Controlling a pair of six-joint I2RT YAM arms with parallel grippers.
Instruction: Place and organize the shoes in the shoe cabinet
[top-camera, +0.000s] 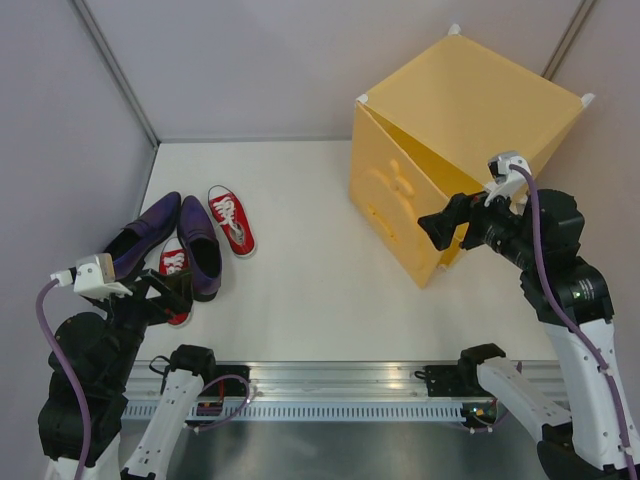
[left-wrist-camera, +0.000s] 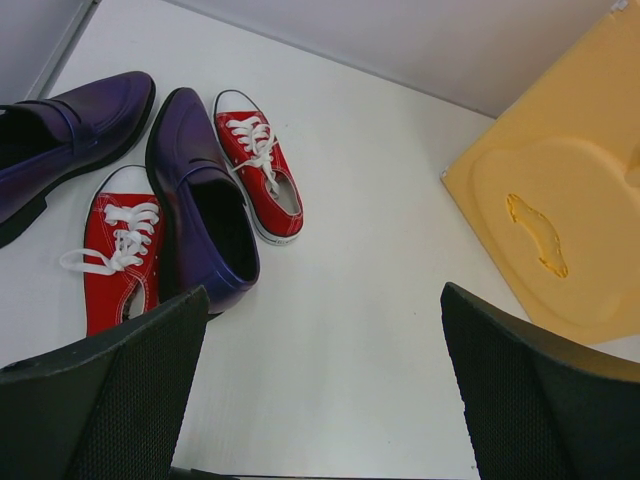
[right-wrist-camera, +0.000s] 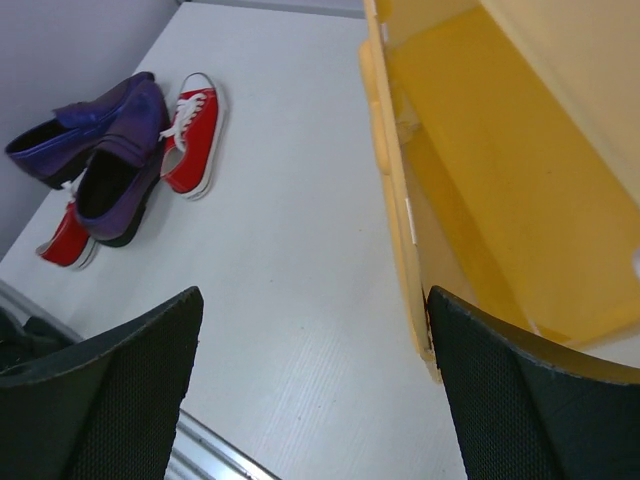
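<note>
Two dark purple loafers (top-camera: 140, 235) (top-camera: 200, 248) and two red sneakers (top-camera: 232, 220) (top-camera: 175, 268) lie together at the table's left. The yellow-orange shoe cabinet (top-camera: 470, 110) stands at the back right, its apple-embossed door (top-camera: 395, 205) slightly ajar. My left gripper (top-camera: 165, 290) is open and empty, just near of the shoes; its wrist view shows a loafer (left-wrist-camera: 200, 200) and sneaker (left-wrist-camera: 260, 165) ahead. My right gripper (right-wrist-camera: 315, 385) is open at the door's lower free edge (right-wrist-camera: 400, 220), with the edge just inside its right finger (right-wrist-camera: 520, 400). The inner shelf (right-wrist-camera: 490, 210) shows through the gap.
Grey walls enclose the table on the left (top-camera: 60, 150) and back (top-camera: 300, 60). A metal rail (top-camera: 340, 385) runs along the near edge between the arm bases. White tabletop (top-camera: 310, 260) lies between the shoes and the cabinet.
</note>
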